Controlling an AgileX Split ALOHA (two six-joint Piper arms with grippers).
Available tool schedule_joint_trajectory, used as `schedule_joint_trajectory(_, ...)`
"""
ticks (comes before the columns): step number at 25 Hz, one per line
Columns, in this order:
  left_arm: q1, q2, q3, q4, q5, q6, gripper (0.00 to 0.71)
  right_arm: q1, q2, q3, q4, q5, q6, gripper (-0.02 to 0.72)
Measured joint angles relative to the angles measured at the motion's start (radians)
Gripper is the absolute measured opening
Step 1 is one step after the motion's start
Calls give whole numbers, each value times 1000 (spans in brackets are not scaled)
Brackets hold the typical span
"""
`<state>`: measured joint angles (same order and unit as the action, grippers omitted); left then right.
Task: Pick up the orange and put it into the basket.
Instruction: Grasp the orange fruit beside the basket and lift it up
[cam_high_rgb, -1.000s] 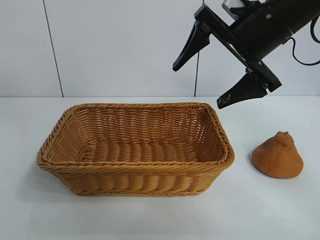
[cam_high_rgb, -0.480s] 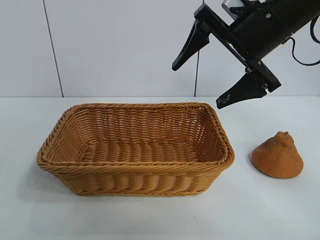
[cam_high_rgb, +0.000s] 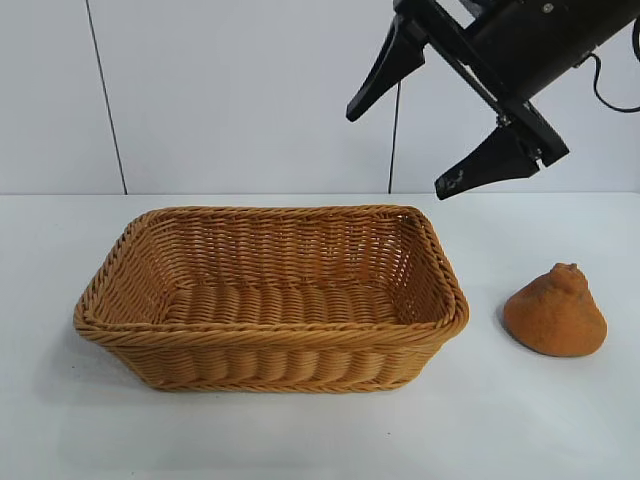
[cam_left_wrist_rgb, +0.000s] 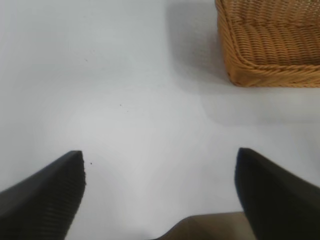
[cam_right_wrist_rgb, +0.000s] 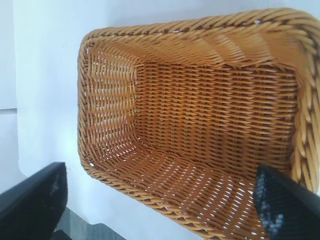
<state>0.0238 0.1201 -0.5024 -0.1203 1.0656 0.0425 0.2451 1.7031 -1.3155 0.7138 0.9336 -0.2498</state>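
Orange (cam_high_rgb: 555, 312): unmoved on surface (cam_high_rgb: 520, 420), below right hand (cam_high_rgb: 404, 148), which was raised slightly above basket (cam_high_rgb: 270, 295), wide open, empty.

- I see bright, even light, with soft shadows around the basket (cam_high_rgb: 270, 300) on the table (cam_high_rgb: 300, 440).
- My left wrist view blurs the near fingertips (cam_left_wrist_rgb: 45, 195).

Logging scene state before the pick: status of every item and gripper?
orange: on the table right of the basket, untouched.
basket: upright, empty.
right gripper: open, empty, above the basket's right end.
left gripper: open, empty, over bare table beside the basket.
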Motion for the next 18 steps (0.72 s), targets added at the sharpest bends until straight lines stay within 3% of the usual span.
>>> schedule_joint_trajectory(3,0,-92,0,0,0,0,582,0,-7,-43,-78,32,41,694)
schedule_joint_trajectory(8,-1,-125,0,-1,1,0,582,-5,-8,-115,-297,66,185,694)
schedule_joint_trajectory(11,-1,-125,0,-4,1,0,582,-48,-7,-123,-412,86,236,694)
schedule_joint_trajectory(13,-1,-125,0,-4,1,0,582,-99,1,-123,-455,94,250,694)
schedule_joint_trajectory(18,-1,-125,0,-4,1,0,582,-210,67,-123,-479,136,250,694)
